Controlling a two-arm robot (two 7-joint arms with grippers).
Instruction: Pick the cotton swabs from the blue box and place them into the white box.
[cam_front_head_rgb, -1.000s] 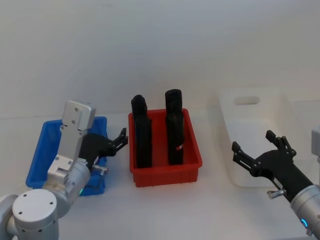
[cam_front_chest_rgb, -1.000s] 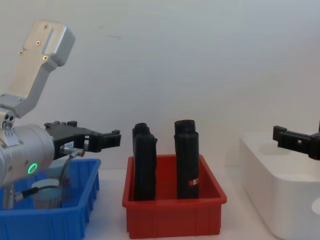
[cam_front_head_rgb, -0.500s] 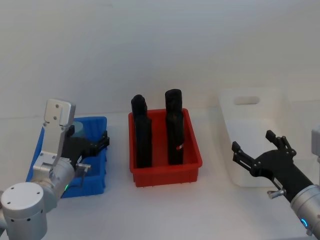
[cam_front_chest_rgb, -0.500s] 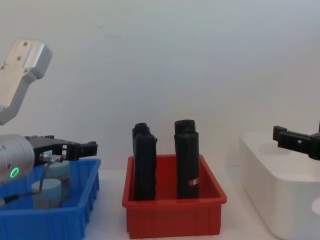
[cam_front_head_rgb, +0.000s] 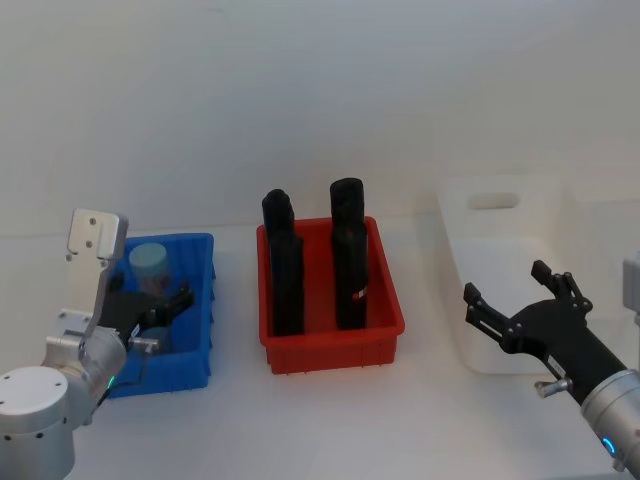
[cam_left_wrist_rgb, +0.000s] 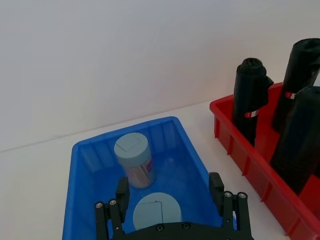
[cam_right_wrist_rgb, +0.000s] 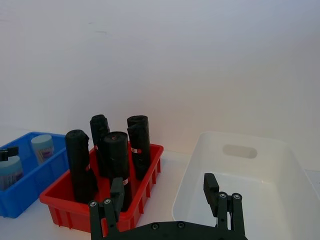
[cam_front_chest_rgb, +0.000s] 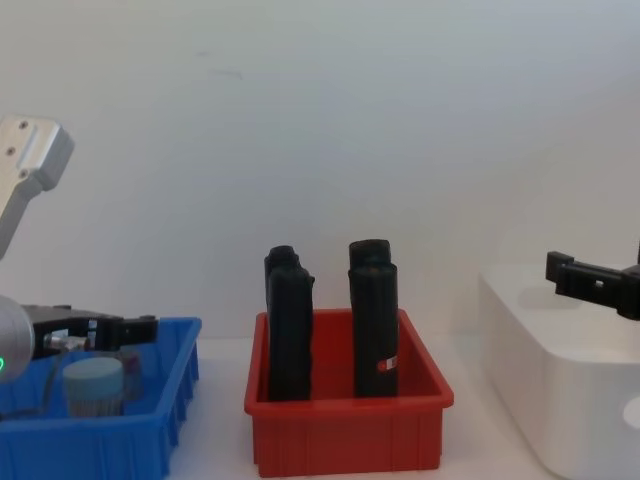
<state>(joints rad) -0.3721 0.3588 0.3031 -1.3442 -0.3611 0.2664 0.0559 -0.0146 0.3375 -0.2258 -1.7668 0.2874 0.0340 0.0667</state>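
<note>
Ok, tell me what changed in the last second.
The left gripper swung to the robot's left and dropped from near the red bin to the blue box, open over the near tub, holding nothing. That tub, the far tub, the right gripper and the white box stayed put.

Bright, even, diffuse light fills every view, and no shadow has a hard edge. In the head view the wall (cam_front_head_rgb: 320, 90) is greyer toward the top and paler lower down, where it almost merges with the table (cam_front_head_rgb: 330, 420). The white box (cam_front_head_rgb: 510, 270) is lit so strongly that its edges nearly vanish into the table. The red bin (cam_front_head_rgb: 335, 345) casts only a thin, soft shadow along its front foot. The black upright objects (cam_front_head_rgb: 347, 255) give almost no surface detail, apart from a faint sheen in the left wrist view. The blue box (cam_left_wrist_rgb: 85, 170) glows where light passes through its walls. The right gripper (cam_front_head_rgb: 505, 280) reads as a dark silhouette.
</note>
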